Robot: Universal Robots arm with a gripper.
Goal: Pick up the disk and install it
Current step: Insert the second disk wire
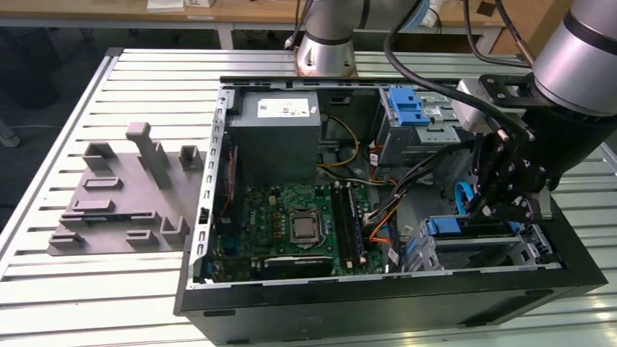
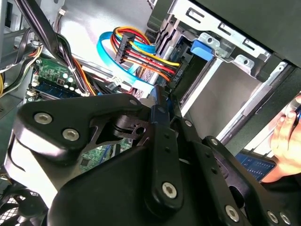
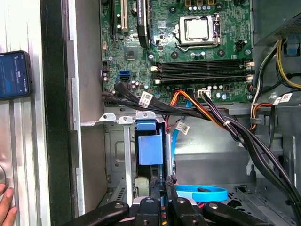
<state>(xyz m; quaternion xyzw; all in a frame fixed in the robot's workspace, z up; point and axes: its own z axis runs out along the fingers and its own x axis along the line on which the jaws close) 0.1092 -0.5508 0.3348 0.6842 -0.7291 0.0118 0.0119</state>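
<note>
Blue plastic is the giveaway: the disk (image 1: pixel 469 226) sits on edge in the lower drive bay of the open computer case (image 1: pixel 386 318), at the exterior view's right. Its blue rail frame shows as a strip running across that view from left to right, so the long axis lies level along the bay. The broad faces stand upright and the label side is turned out of sight.

Right on top of it is the end effector (image 1: pixel 492 213), reaching down into the case. In the first wrist view its black fingers (image 3: pixel 157 207) are clenched close together on a thin dark edge, with the disk's blue end block just beyond them inside the silver bay walls. In the second wrist view the same narrow blue edge is pinched between the fingers, so it is grasping the disk.

Beside the bay lies a flat blue cable (image 3: pixel 200 191), and orange and black wires cross above it to the green motherboard (image 3: pixel 197 52). A grey metal box (image 1: pixel 279 119) sits at the case's far end. Out on the slatted counter (image 1: pixel 97 289) rests a grey moulded block (image 1: pixel 115 202). A phone (image 3: pixel 14 74) and a person's hand (image 3: pixel 5 207) are just outside the case wall.
</note>
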